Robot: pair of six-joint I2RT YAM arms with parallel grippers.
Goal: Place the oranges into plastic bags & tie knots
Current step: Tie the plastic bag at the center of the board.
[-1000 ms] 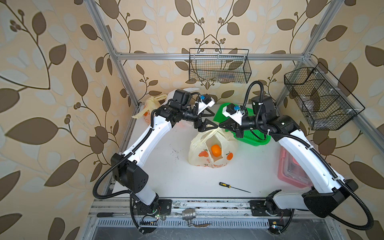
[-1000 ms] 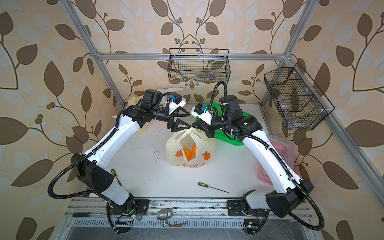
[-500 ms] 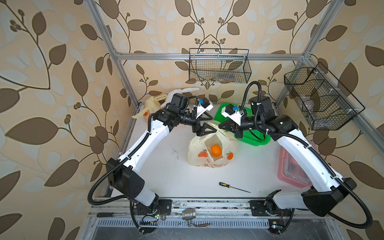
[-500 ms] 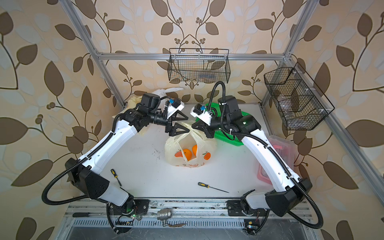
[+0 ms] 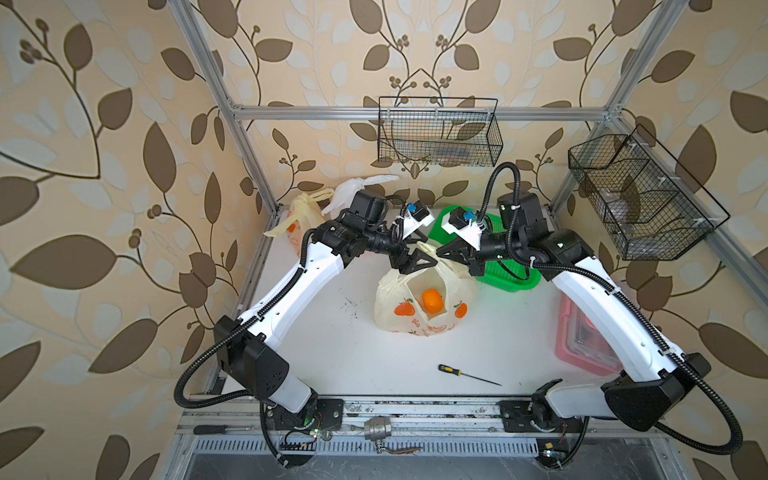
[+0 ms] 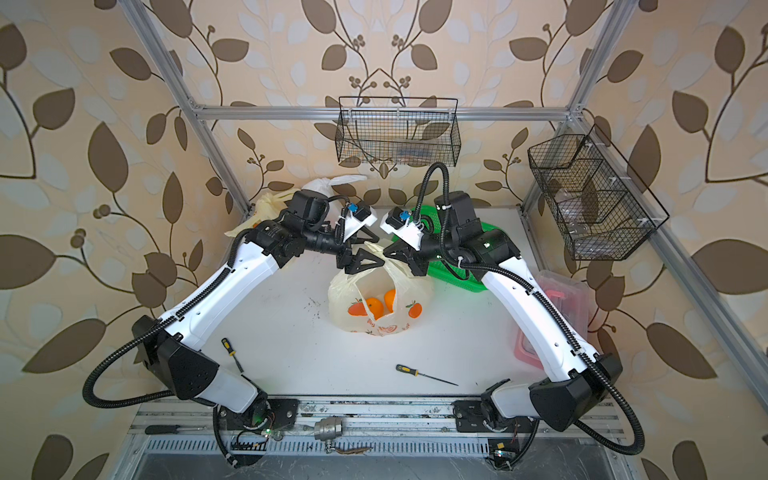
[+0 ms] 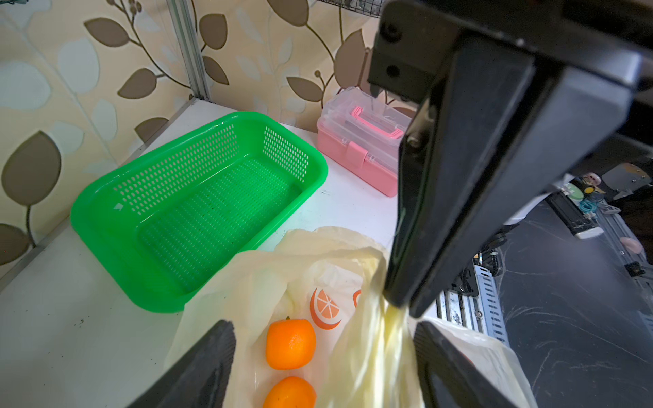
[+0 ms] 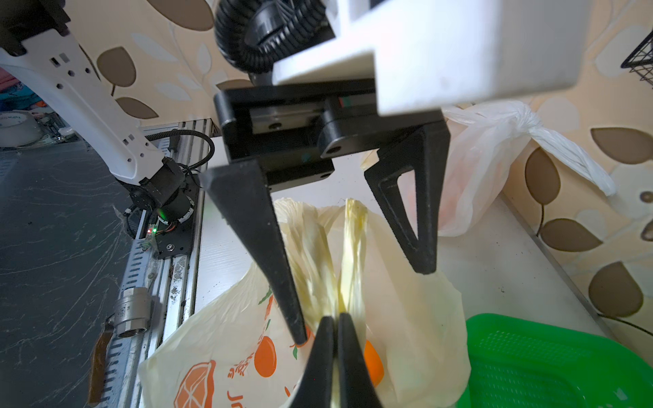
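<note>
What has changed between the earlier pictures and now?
The left gripper barely moved and is still beside the right gripper over the yellow bag, jaws open on both sides of the bag handle. Nothing was newly gripped or let go. The right gripper stayed shut on that handle; the bag, oranges, screwdriver and green basket did not move.

We see brown-leaf beige wallpaper [image 5: 104, 137], an aluminium frame [image 5: 332, 112] holding a back wire basket [image 5: 438, 143] and a side wire basket [image 5: 640, 208], above a white tabletop [image 5: 332, 353].
</note>
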